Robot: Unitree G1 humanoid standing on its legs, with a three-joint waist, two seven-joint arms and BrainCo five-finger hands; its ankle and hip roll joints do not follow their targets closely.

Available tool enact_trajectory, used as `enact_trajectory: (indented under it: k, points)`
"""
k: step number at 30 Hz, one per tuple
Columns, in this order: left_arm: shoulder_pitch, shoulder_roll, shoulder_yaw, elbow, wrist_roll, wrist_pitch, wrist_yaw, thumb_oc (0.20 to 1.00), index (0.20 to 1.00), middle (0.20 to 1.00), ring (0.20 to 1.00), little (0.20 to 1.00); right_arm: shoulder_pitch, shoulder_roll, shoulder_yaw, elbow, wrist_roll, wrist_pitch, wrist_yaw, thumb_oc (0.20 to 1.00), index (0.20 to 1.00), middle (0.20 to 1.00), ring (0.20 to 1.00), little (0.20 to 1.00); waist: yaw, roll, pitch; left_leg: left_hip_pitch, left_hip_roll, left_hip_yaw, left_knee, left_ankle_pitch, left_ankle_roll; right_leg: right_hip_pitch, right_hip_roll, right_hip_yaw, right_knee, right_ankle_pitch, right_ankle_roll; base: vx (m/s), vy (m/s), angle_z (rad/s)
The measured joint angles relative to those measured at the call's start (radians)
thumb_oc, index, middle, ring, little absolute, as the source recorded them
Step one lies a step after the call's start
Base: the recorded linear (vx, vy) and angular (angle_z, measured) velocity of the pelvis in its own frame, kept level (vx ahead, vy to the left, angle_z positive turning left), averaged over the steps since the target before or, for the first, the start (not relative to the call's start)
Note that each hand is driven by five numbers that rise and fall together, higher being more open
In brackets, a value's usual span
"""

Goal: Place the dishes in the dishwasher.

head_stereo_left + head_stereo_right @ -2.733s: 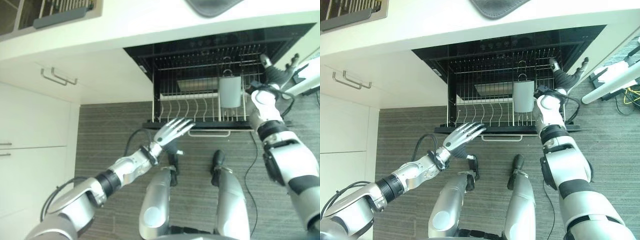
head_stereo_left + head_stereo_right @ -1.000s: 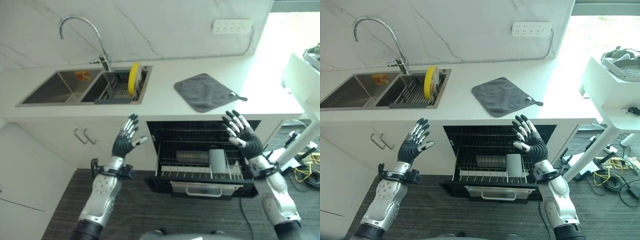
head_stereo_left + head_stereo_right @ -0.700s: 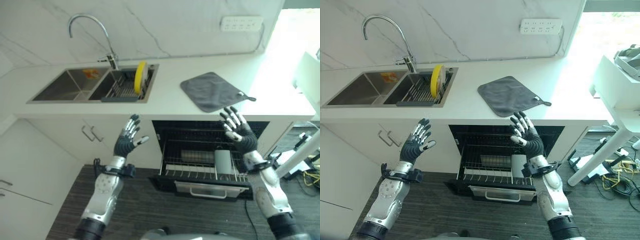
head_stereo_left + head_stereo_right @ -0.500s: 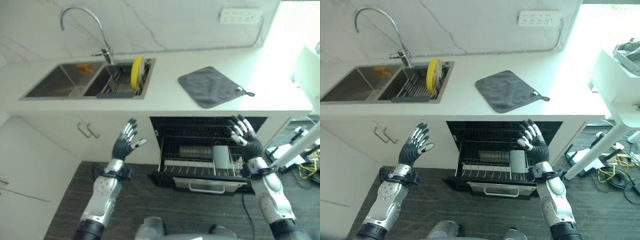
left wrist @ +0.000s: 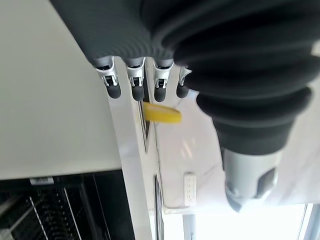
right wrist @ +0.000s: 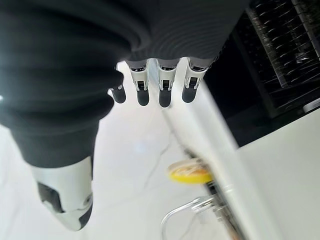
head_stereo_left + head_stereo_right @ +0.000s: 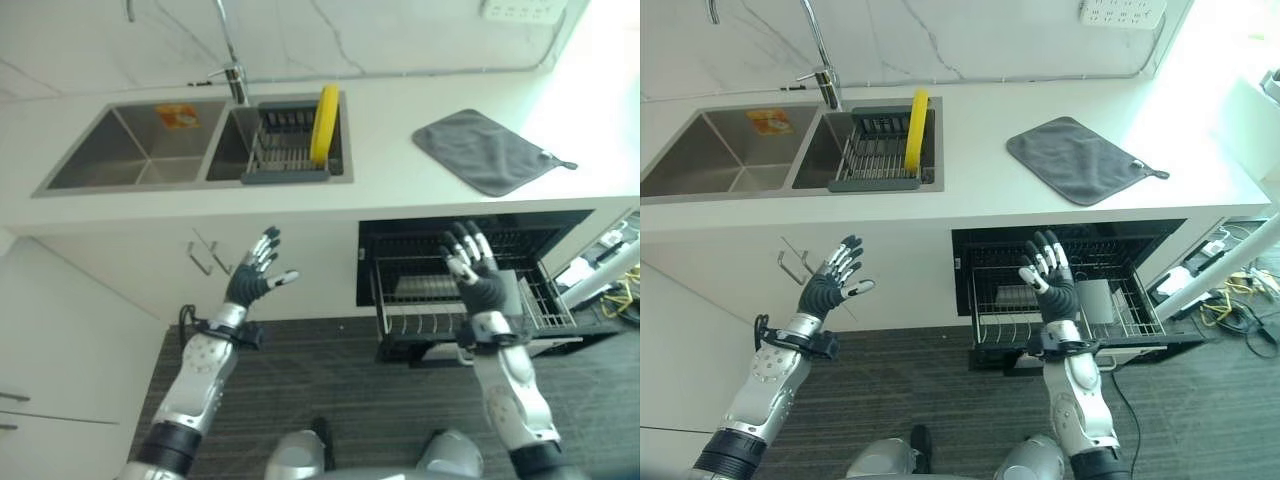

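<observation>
Change: view has swung left since a moment ago; both hands stay raised.
Left hand (image 7: 256, 279): fingers spread, empty.
Right hand (image 7: 472, 272): fingers spread, empty, rack (image 7: 545, 308) behind it.
Plate (image 7: 323, 111): well above left hand, in sink (image 7: 150, 160); likely next.

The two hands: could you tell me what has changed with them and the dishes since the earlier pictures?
Both hands rose from the dishwasher rack and are open in front of the counter: left hand, right hand. Neither has taken anything. The yellow plate still stands in the sink rack, the grey cloth on the counter.

Bare counter (image 7: 970, 190) between sink rack (image 7: 875, 160) and grey cloth (image 7: 1080, 158).
</observation>
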State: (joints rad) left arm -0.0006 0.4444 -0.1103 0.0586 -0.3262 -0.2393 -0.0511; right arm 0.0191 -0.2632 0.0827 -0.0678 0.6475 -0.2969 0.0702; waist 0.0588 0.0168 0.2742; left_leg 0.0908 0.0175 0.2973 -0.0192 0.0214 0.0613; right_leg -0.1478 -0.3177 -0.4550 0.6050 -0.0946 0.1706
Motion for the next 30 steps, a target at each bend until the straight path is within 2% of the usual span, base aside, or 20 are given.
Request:
enact_trajectory:
  k: [1, 2, 4, 9, 10, 11, 13, 14, 15, 16, 17, 19, 20, 22, 24, 26, 27, 28, 29, 30]
  points:
    - [0.0, 0.005, -0.001, -0.005, 0.0, 0.0, 0.001, 1.0, 1.0, 1.0, 1.0, 1.0, 0.002, -0.007, -0.012, -0.003, 0.001, -0.004, 0.003, 1.0, 1.0, 1.0, 1.0, 1.0, -0.004, 0.002, -0.001, -0.001, -0.011, 0.0, -0.014, 0.004, -0.005, 0.002, 0.023, 0.001, -0.002, -0.014, 0.014, -0.09, 0.024, -0.1]
    - [0.007, 0.006, 0.004, -0.036, -0.001, 0.002, 0.0, 1.0, 1.0, 1.0, 1.0, 1.0, 0.009, -0.03, -0.027, 0.002, 0.002, -0.004, 0.012, 1.0, 1.0, 1.0, 1.0, 1.0, -0.007, -0.001, -0.001, -0.016, -0.033, -0.002, -0.021, 0.006, -0.003, 0.003, 0.074, 0.003, -0.012, -0.065, 0.014, -0.06, -0.033, 0.06]
    - [0.024, 0.006, -0.004, -0.062, 0.0, 0.002, -0.006, 1.0, 1.0, 1.0, 1.0, 1.0, 0.015, -0.045, -0.037, 0.007, 0.003, -0.004, 0.021, 1.0, 1.0, 1.0, 1.0, 1.0, -0.008, -0.005, -0.002, -0.022, -0.056, 0.001, -0.018, 0.007, -0.004, 0.022, 0.088, -0.013, -0.062, -0.076, -0.026, 0.0, -0.065, 0.1]
    - [0.052, 0.004, -0.003, -0.067, -0.007, 0.002, -0.018, 1.0, 1.0, 1.0, 1.0, 1.0, -0.004, -0.052, -0.041, 0.023, 0.003, -0.006, 0.032, 1.0, 1.0, 1.0, 1.0, 1.0, 0.002, -0.01, -0.005, -0.021, -0.086, 0.004, -0.011, -0.004, -0.002, 0.084, 0.104, -0.016, -0.229, -0.078, -0.044, 0.0, -0.056, 0.06]
    - [0.052, 0.006, -0.007, -0.062, -0.007, 0.002, -0.018, 1.0, 1.0, 1.0, 1.0, 1.0, -0.013, -0.053, -0.041, 0.023, 0.003, -0.006, 0.031, 1.0, 1.0, 1.0, 1.0, 1.0, -0.001, -0.008, -0.006, -0.025, -0.086, 0.004, -0.004, -0.005, -0.001, 0.082, 0.109, -0.002, -0.238, -0.074, -0.071, 0.07, -0.001, -0.2]
    - [0.053, 0.005, -0.01, -0.06, -0.007, 0.001, -0.02, 1.0, 1.0, 1.0, 1.0, 1.0, -0.022, -0.066, -0.041, 0.033, 0.003, -0.007, 0.021, 1.0, 1.0, 1.0, 1.0, 1.0, -0.001, -0.007, -0.008, -0.058, -0.07, 0.017, 0.067, -0.04, -0.031, 0.08, 0.121, 0.012, -0.227, -0.086, -0.119, 0.07, 0.026, -0.15]
    - [0.053, -0.002, -0.013, -0.048, -0.006, 0.001, -0.024, 1.0, 1.0, 1.0, 1.0, 1.0, -0.028, -0.066, -0.041, 0.066, 0.003, -0.014, 0.005, 1.0, 1.0, 1.0, 1.0, 1.0, -0.001, -0.007, -0.01, -0.08, -0.053, 0.019, 0.159, -0.075, -0.078, 0.085, 0.13, 0.045, -0.256, -0.078, -0.16, 0.09, 0.122, -0.25]
    - [0.058, -0.008, -0.017, -0.045, -0.006, 0.0, -0.026, 1.0, 1.0, 1.0, 1.0, 1.0, -0.025, -0.068, -0.042, 0.073, 0.003, -0.014, -0.003, 1.0, 1.0, 1.0, 1.0, 1.0, 0.005, 0.001, -0.016, -0.088, -0.044, 0.01, 0.177, -0.086, -0.076, 0.089, 0.138, 0.059, -0.26, -0.075, -0.166, 0.11, 0.18, -0.49]
    - [0.067, -0.009, -0.02, -0.045, -0.006, -0.001, -0.03, 1.0, 1.0, 1.0, 1.0, 1.0, -0.025, -0.07, -0.043, 0.074, 0.002, -0.016, -0.01, 1.0, 1.0, 1.0, 1.0, 1.0, 0.002, 0.021, -0.029, -0.093, -0.035, 0.001, 0.189, -0.102, -0.057, 0.091, 0.154, 0.08, -0.261, -0.073, -0.169, 0.11, 0.179, -0.55]
    - [0.057, -0.009, -0.02, -0.039, -0.007, -0.004, -0.031, 1.0, 1.0, 1.0, 1.0, 1.0, -0.024, -0.069, -0.046, 0.08, 0.002, -0.018, -0.014, 1.0, 1.0, 1.0, 1.0, 1.0, -0.009, 0.017, -0.028, -0.109, -0.027, -0.004, 0.226, -0.109, -0.053, 0.09, 0.153, 0.098, -0.274, -0.067, -0.182, 0.21, 0.309, -0.61]
    - [0.055, -0.011, -0.02, -0.036, -0.007, -0.005, -0.031, 1.0, 1.0, 1.0, 1.0, 1.0, -0.021, -0.069, -0.046, 0.082, 0.002, -0.018, -0.016, 1.0, 1.0, 1.0, 1.0, 1.0, -0.009, 0.019, -0.034, -0.134, 0.0, -0.019, 0.242, -0.106, -0.059, 0.092, 0.154, 0.109, -0.301, -0.062, -0.188, 0.21, 0.301, -0.52]
    - [0.034, -0.017, -0.026, -0.016, -0.007, -0.017, -0.029, 1.0, 1.0, 1.0, 1.0, 1.0, -0.018, -0.073, -0.056, 0.098, 0.001, -0.021, -0.028, 1.0, 1.0, 1.0, 1.0, 1.0, -0.011, 0.009, -0.035, -0.172, 0.097, -0.074, 0.158, -0.059, -0.13, 0.107, 0.163, 0.146, -0.37, -0.024, -0.172, 0.2, 0.294, -0.43]
    - [0.035, -0.019, -0.026, -0.015, -0.008, -0.022, -0.025, 1.0, 1.0, 1.0, 1.0, 1.0, -0.017, -0.084, -0.054, 0.102, 0.001, -0.019, -0.037, 1.0, 1.0, 1.0, 1.0, 1.0, -0.009, 0.015, -0.038, -0.17, 0.152, -0.077, 0.101, -0.037, -0.157, 0.107, 0.17, 0.155, -0.373, -0.02, -0.17, 0.2, 0.339, -0.42]
    - [0.038, -0.037, -0.025, -0.006, -0.011, -0.034, -0.021, 1.0, 1.0, 1.0, 1.0, 1.0, -0.011, -0.088, -0.056, 0.11, 0.01, -0.021, -0.041, 1.0, 1.0, 1.0, 1.0, 1.0, -0.013, 0.025, -0.04, -0.169, 0.241, -0.1, 0.054, -0.01, -0.19, 0.119, 0.175, 0.192, -0.377, -0.008, -0.145, 0.18, 0.385, -0.52]
    - [0.042, -0.051, -0.027, -0.004, -0.023, -0.049, -0.02, 1.0, 1.0, 1.0, 1.0, 1.0, -0.004, -0.089, -0.063, 0.11, 0.042, -0.022, -0.046, 1.0, 1.0, 1.0, 1.0, 1.0, -0.024, 0.036, -0.045, -0.125, 0.286, -0.063, 0.014, 0.005, -0.179, 0.127, 0.164, 0.24, -0.373, -0.013, -0.113, 0.16, 0.476, -0.67]
    - [0.037, -0.056, -0.027, -0.002, -0.029, -0.07, -0.019, 1.0, 1.0, 1.0, 1.0, 1.0, -0.003, -0.104, -0.085, 0.109, 0.043, -0.027, -0.054, 1.0, 1.0, 1.0, 1.0, 1.0, -0.032, 0.062, -0.053, -0.04, 0.26, -0.065, -0.033, 0.015, -0.143, 0.122, 0.136, 0.303, -0.356, -0.007, -0.059, 0.13, 0.501, -0.85]
    - [0.029, -0.054, -0.025, 0.005, -0.03, -0.074, -0.018, 1.0, 1.0, 1.0, 1.0, 1.0, -0.002, -0.105, -0.093, 0.116, 0.044, -0.032, -0.064, 1.0, 1.0, 1.0, 1.0, 1.0, -0.033, 0.059, -0.055, -0.02, 0.231, -0.063, -0.044, 0.089, -0.163, 0.124, 0.106, 0.313, -0.357, -0.006, -0.041, 0.15, 0.53, -0.83]
    - [0.027, -0.045, -0.027, 0.005, -0.038, -0.082, -0.018, 1.0, 1.0, 1.0, 1.0, 1.0, 0.009, -0.101, -0.091, 0.118, 0.044, -0.038, -0.07, 1.0, 1.0, 1.0, 1.0, 1.0, -0.033, 0.026, -0.057, -0.01, 0.187, -0.039, -0.026, 0.095, -0.173, 0.123, 0.051, 0.298, -0.368, 0.008, -0.048, 0.27, 0.827, -0.79]
    - [-0.025, -0.025, -0.053, 0.058, -0.042, -0.081, -0.019, 1.0, 1.0, 1.0, 1.0, 1.0, 0.033, -0.073, -0.102, 0.113, 0.047, -0.049, -0.086, 1.0, 1.0, 1.0, 1.0, 1.0, -0.031, -0.023, -0.052, -0.033, 0.134, -0.025, 0.061, 0.03, -0.145, 0.132, -0.003, 0.278, -0.392, 0.112, -0.043, 0.18, 0.512, -0.74]
    - [-0.051, -0.022, -0.068, 0.062, -0.04, -0.075, -0.019, 1.0, 1.0, 1.0, 1.0, 1.0, 0.04, -0.047, -0.117, 0.11, 0.065, -0.05, -0.091, 1.0, 1.0, 1.0, 1.0, 1.0, -0.038, -0.035, -0.052, -0.038, 0.113, -0.032, 0.091, -0.006, -0.13, 0.131, -0.015, 0.28, -0.409, 0.162, -0.079, 0.2, 0.537, -0.63]
